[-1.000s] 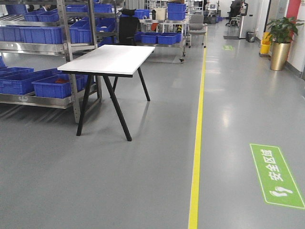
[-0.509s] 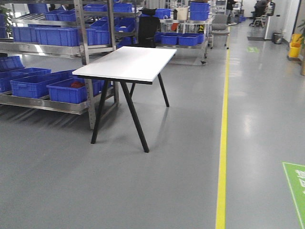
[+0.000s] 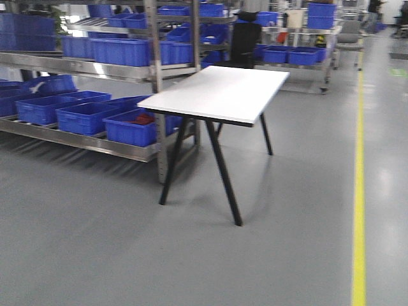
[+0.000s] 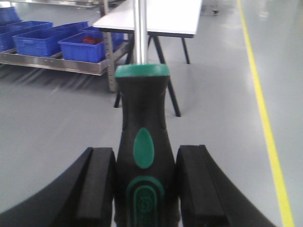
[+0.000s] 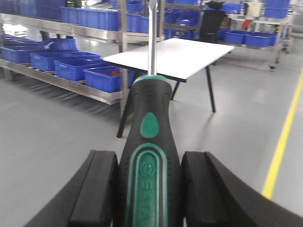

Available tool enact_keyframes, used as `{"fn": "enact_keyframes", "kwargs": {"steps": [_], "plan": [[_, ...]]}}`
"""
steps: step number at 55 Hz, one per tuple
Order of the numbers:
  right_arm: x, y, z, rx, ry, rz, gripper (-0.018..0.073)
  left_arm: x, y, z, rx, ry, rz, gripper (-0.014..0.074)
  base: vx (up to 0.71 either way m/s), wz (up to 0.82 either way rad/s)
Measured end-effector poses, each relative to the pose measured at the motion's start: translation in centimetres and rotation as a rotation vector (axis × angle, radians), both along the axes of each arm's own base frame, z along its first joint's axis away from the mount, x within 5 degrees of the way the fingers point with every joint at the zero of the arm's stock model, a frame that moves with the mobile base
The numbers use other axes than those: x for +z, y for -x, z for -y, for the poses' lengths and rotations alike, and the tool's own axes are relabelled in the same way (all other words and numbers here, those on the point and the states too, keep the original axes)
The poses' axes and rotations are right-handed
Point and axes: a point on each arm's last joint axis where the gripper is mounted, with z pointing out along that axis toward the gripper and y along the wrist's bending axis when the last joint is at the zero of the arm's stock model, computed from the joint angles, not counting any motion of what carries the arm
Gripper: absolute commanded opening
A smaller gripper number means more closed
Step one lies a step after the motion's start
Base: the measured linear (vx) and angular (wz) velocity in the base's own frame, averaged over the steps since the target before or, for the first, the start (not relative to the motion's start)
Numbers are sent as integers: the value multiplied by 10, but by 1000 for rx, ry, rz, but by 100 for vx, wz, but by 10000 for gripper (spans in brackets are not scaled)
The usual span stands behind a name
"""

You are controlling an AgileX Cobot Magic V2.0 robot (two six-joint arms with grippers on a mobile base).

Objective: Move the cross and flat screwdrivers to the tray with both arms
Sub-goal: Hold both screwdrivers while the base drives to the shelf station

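Observation:
My left gripper (image 4: pixel 146 184) is shut on a screwdriver (image 4: pixel 142 118) with a black handle and green accents; its metal shaft points straight ahead. My right gripper (image 5: pixel 148 189) is shut on the second screwdriver (image 5: pixel 149 137), the same black and green kind, shaft also pointing ahead. Which one is cross and which is flat I cannot tell; both tips run out of frame. The grey metal tray is out of view. Neither arm shows in the front view.
A white table (image 3: pixel 217 94) on black legs stands ahead, also in the left wrist view (image 4: pixel 156 19) and right wrist view (image 5: pixel 175 56). Metal shelving (image 3: pixel 153 70) with blue bins (image 3: pixel 134 126) runs along the left. A yellow floor line (image 3: pixel 359 191) runs on the right.
The front view has swung left and closed in: the table has shifted rightward in frame and grown larger, more shelving shows at left, and the green floor sign has left the frame.

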Motion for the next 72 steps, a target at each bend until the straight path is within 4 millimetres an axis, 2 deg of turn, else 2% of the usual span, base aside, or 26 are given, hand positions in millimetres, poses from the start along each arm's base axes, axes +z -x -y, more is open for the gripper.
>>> {"fn": "enact_keyframes", "kwargs": {"steps": [49, 72], "plan": [[0, 0, 0, 0, 1, 0, -8, 0, 0, 0, 0, 0, 0, 3, 48, 64], [0, 0, 0, 0, 0, 0, -8, 0, 0, 0, 0, 0, 1, 3, 49, 43]]}}
